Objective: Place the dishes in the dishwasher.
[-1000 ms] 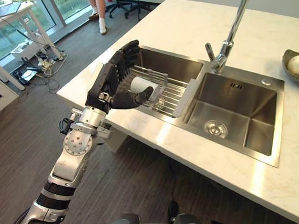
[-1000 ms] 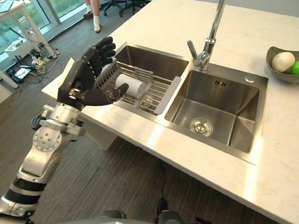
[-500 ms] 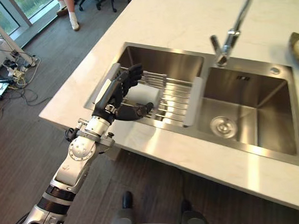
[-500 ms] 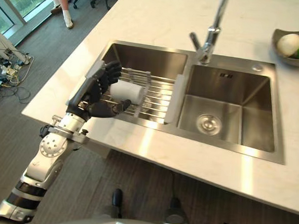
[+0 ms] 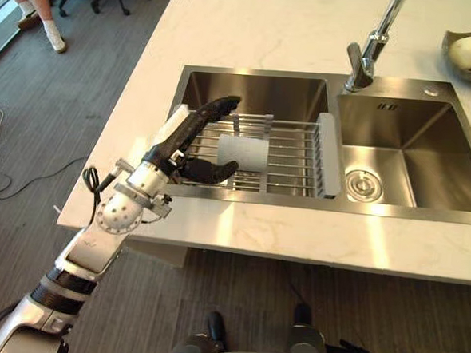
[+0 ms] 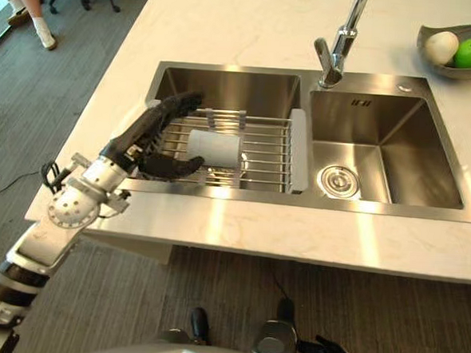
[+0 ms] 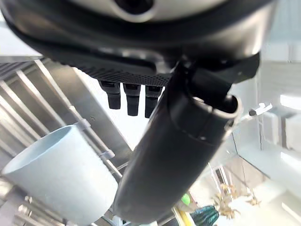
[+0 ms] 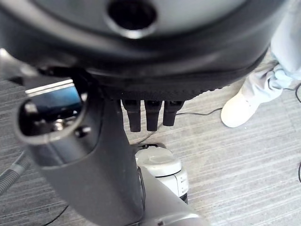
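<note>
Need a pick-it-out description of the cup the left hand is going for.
Start at the steel double sink in the pale countertop; a wire rack spans its left basin. On that rack lies a plain white cylindrical cup, on its side. The open left hand brackets it; it is the rack's single white piece among bare wires.

One white cup (image 5: 242,152), one wire rack (image 5: 289,156), two sink basins (image 6: 385,146), one tap (image 5: 373,42), one bowl (image 6: 455,51) holding two fruits, one person's legs (image 5: 40,4)
</note>
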Controlling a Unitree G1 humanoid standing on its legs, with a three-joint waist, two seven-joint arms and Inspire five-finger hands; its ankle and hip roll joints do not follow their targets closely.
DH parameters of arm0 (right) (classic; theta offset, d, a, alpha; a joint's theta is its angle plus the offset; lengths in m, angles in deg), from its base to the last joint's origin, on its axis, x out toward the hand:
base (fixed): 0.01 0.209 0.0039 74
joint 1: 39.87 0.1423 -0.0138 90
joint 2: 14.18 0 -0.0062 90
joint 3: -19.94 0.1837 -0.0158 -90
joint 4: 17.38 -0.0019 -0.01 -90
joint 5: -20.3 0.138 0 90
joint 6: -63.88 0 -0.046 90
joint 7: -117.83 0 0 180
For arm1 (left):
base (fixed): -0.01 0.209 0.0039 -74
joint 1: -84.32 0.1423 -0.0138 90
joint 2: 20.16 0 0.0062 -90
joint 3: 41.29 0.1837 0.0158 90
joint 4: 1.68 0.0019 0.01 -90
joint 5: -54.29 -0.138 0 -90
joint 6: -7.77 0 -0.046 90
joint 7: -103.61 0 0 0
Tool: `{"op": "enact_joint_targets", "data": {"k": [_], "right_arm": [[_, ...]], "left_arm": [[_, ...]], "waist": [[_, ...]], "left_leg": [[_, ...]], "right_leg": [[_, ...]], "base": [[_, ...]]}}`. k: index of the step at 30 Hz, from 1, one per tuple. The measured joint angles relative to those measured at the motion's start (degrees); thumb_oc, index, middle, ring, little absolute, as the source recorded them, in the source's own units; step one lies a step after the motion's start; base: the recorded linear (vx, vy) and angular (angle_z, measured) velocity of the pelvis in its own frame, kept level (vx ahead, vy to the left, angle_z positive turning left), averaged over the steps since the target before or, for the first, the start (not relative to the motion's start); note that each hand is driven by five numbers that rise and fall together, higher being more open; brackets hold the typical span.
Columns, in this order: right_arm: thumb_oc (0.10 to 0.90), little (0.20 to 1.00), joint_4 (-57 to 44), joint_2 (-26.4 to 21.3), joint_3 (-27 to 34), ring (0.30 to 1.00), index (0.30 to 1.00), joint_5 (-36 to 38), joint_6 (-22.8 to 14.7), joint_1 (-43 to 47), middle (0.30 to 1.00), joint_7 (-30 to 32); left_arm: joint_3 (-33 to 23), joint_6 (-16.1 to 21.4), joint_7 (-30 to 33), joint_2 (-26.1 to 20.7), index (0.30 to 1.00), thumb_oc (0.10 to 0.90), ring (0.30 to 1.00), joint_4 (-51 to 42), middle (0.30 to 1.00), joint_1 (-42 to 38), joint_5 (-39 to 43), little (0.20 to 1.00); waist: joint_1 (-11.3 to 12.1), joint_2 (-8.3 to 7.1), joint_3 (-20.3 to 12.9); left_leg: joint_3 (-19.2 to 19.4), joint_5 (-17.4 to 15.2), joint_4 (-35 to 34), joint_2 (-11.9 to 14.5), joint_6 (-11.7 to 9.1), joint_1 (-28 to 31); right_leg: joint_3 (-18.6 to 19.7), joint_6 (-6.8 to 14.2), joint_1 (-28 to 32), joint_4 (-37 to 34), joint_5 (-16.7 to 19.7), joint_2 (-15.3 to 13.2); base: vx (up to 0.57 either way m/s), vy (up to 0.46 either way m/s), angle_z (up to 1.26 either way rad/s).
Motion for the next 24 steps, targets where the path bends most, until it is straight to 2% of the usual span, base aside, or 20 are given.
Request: {"op": "enact_joint_targets", "data": {"k": [4, 5, 10, 12, 18, 20, 21, 24], "right_arm": [[0.8, 0.9, 0.6, -0.2, -0.6, 0.9, 0.9, -0.1, 0.3, -0.5, 0.9, -0.1], [0.8, 0.9, 0.6, -0.4, -1.3, 0.9, 0.9, 0.0, 0.3, -0.6, 0.9, -0.1], [0.8, 0.9, 0.1, -2.7, -2.1, 0.9, 0.9, 0.0, -0.1, -1.3, 0.9, 0.1], [0.8, 0.9, 0.1, -2.8, -2.1, 0.9, 0.9, 0.0, -0.3, -1.4, 0.9, 0.1], [0.8, 0.9, 0.1, -2.9, -2.1, 0.9, 0.9, 0.0, -0.3, -1.8, 0.9, 0.1], [0.8, 0.9, 1.0, -2.8, -2.0, 0.9, 0.9, 0.0, -0.8, -3.2, 0.9, -0.3], [0.8, 0.9, 1.0, -2.8, -2.1, 0.9, 0.9, 0.0, -0.2, -5.0, 0.9, -0.6], [0.8, 0.9, 0.7, -2.8, -2.2, 0.9, 0.9, 0.0, 0.4, -6.1, 0.9, -1.1]], "left_arm": [[2.0, 1.1, 0.0, -0.4, 0.9, 0.8, 0.9, -0.4, 0.9, -3.5, -5.0, 0.9], [2.7, 1.7, 0.1, -1.1, 0.9, 0.8, 0.9, -0.5, 0.9, -4.0, -8.2, 0.9], [4.4, 2.6, 0.1, -2.1, 0.9, 0.8, 0.9, -0.5, 0.9, -4.8, -13.4, 0.9], [4.4, 2.6, 0.1, -2.1, 0.9, 0.8, 0.9, -0.5, 0.9, -4.8, -14.3, 0.9], [4.4, 2.6, 0.1, -2.1, 0.9, 0.8, 0.9, -0.5, 0.9, -4.7, -14.4, 0.9], [5.0, 3.1, -1.1, -2.2, 0.9, 0.8, 0.9, 1.7, 0.9, -3.7, -11.2, 0.9], [6.6, 1.8, -3.1, -2.4, 0.9, 0.8, 0.9, 4.8, 0.9, -3.4, -9.3, 0.9], [8.6, 0.8, -4.7, -2.8, 0.9, 0.8, 0.9, 7.2, 0.9, -3.4, -7.7, 0.9]], "waist": [[-0.4, 0.84, -0.7], [-0.7, 1.13, -1.1], [-1.0, 3.7, -3.4], [-1.0, 4.0, -3.8], [-0.9, 4.1, -4.2], [-1.0, 4.4, -5.3], [-0.9, 4.72, -6.6], [-1.0, 5.11, -6.8]], "left_leg": [[-0.3, 0.5, 0.0, 1.6, -1.0, 0.8], [-0.3, 0.6, 0.0, 2.7, -1.2, 2.1], [-0.4, 0.8, 0.0, 4.5, -2.3, 2.8], [-0.4, 0.9, 0.0, 4.6, -2.6, 2.7], [-0.5, 0.5, 0.0, 4.8, -3.2, 2.1], [-0.4, 0.2, 0.0, 4.7, -3.3, 2.4], [-0.6, 0.1, 0.0, 4.5, -3.2, 2.9], [-0.7, 0.1, 0.0, 4.6, -3.2, 2.9]], "right_leg": [[-0.5, -2.3, 4.2, -6.5, 2.7, 2.4], [-0.3, -2.6, 5.9, -8.7, 3.4, 3.5], [-0.1, -2.9, 6.3, -8.7, 3.2, 5.5], [-0.1, -2.9, 6.3, -8.5, 3.2, 5.6], [0.0, -2.9, 5.4, -8.7, 3.6, 5.5], [0.2, -2.9, 5.7, -8.7, 3.6, 5.3], [0.1, -3.0, 6.3, -8.7, 3.7, 5.2], [0.0, -3.2, 6.4, -8.7, 3.8, 5.2]], "base": [[0.09, -0.073, -0.07], [0.12, -0.093, -0.22], [0.04, -0.027, -0.09], [0.0, 0.0, 0.0], [0.05, -0.021, 0.0], [0.02, -0.005, -0.01], [0.0, 0.0, 0.0], [0.0, 0.0, 0.0]]}}
